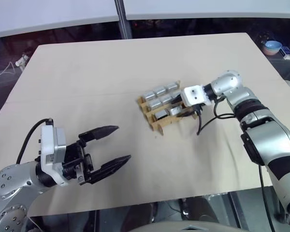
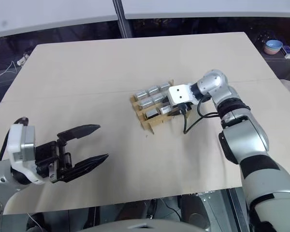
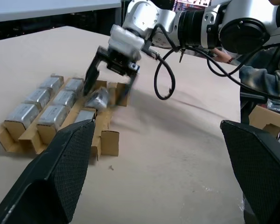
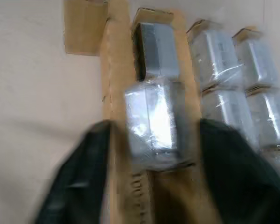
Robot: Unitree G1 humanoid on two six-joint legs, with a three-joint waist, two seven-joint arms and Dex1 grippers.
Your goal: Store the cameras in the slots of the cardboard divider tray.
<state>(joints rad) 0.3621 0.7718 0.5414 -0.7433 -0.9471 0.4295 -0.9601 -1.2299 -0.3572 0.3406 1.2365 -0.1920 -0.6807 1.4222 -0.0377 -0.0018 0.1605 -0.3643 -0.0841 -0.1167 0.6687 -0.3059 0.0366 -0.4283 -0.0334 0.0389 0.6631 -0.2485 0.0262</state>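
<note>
table [image 1: 87, 87]: light wood top, carries everything
cardboard divider tray [image 1: 153, 124]: brown grid lying flat on the table, right of centre, strip ends pointed, turned at an angle to the table edges
cameras [image 1: 159, 91]: silver-grey blocks in clear wrap, seated in the tray slots; two outer rows full in the left wrist view, third row part filled
tilted camera [image 3: 98, 98]: wrapped block in the third row, sits crooked in its slot, between the right gripper's fingers, not clamped as far as the left wrist view shows
right gripper [image 3: 108, 84]: over the tray's near row, pointing down onto it; two black fingers spread wide, one on each side of the tilted camera, gap visible both sides in the right wrist view, holding nothing
right gripper fingers [image 4: 233, 168]: dark, blurred, straddling the cardboard strip and the wrapped block
left gripper [image 1: 117, 145]: well apart from the tray, above the table's near-left part, level, pointing toward the tray; fingers wide apart, nothing between them
black cable [image 1: 205, 121]: loops from the right wrist down onto the table just beside the tray
bowl [image 1: 272, 47]: blue, beyond the table's far right corner
</note>
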